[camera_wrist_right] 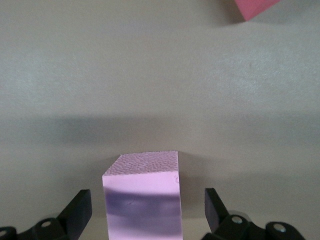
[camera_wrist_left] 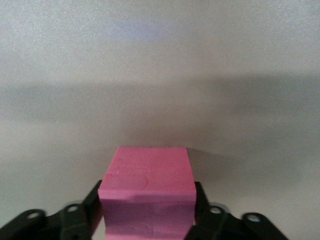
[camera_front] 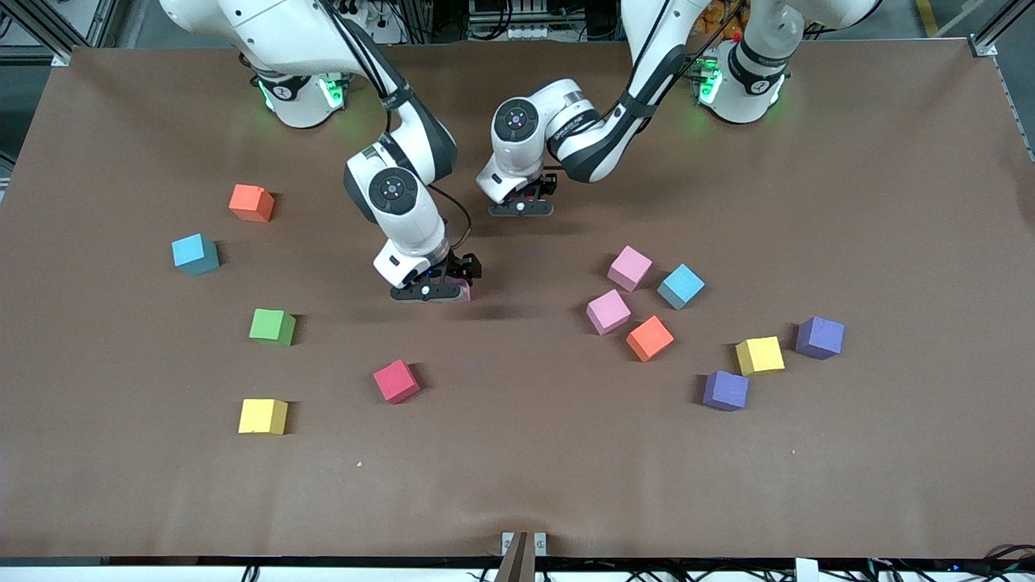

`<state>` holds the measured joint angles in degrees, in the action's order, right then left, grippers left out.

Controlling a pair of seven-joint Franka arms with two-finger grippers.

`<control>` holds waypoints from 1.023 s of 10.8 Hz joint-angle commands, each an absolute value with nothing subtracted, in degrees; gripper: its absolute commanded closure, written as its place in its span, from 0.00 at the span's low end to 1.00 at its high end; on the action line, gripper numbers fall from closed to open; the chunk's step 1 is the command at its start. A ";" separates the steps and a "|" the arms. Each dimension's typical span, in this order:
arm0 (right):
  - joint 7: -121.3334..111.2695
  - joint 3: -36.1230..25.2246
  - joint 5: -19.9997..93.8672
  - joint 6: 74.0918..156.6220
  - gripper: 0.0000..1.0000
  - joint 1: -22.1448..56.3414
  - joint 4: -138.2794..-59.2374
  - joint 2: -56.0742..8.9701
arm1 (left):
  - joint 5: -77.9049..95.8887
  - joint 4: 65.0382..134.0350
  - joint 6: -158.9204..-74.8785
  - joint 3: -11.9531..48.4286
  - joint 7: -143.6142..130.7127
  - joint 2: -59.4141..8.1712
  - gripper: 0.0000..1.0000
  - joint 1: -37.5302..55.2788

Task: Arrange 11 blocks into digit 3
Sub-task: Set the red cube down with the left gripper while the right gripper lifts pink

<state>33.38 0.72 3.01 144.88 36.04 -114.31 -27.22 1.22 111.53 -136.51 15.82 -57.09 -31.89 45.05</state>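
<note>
My left gripper (camera_front: 521, 208) is low at the table's middle, opening around a red block (camera_wrist_left: 147, 170), with both fingers (camera_wrist_left: 95, 197) close to its sides; the front view hides this block. My right gripper (camera_front: 437, 289) stands open around a pale pink block (camera_wrist_right: 142, 185) (camera_front: 463, 293) that rests on the table, with a gap on each side. Another red block (camera_front: 396, 381) lies nearer the front camera. Two pink blocks (camera_front: 630, 267) (camera_front: 608, 311), a light blue one (camera_front: 681, 286) and an orange one (camera_front: 649, 338) cluster toward the left arm's end.
Toward the right arm's end lie orange (camera_front: 251, 203), light blue (camera_front: 195, 254), green (camera_front: 272, 326) and yellow (camera_front: 263, 416) blocks. Toward the left arm's end lie a yellow block (camera_front: 759, 355) and two purple ones (camera_front: 820, 337) (camera_front: 725, 390).
</note>
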 commanded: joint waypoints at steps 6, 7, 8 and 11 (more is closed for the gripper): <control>34.01 0.44 2.64 146.87 0.53 37.62 -114.60 -29.18 | -0.18 110.57 -120.44 16.00 -60.20 -19.98 0.00 39.04; 33.58 0.35 2.64 146.69 0.62 37.62 -114.70 -28.74 | -0.18 110.31 -118.24 15.91 -60.21 -17.52 0.00 36.07; 33.14 0.35 2.64 145.91 0.65 37.62 -114.70 -27.96 | -0.09 109.95 -117.87 15.73 -59.94 -16.01 0.00 33.08; 26.57 -0.35 2.46 138.89 0.69 37.27 -114.79 -23.31 | -0.44 107.15 -114.80 15.65 -58.19 -15.47 0.00 23.84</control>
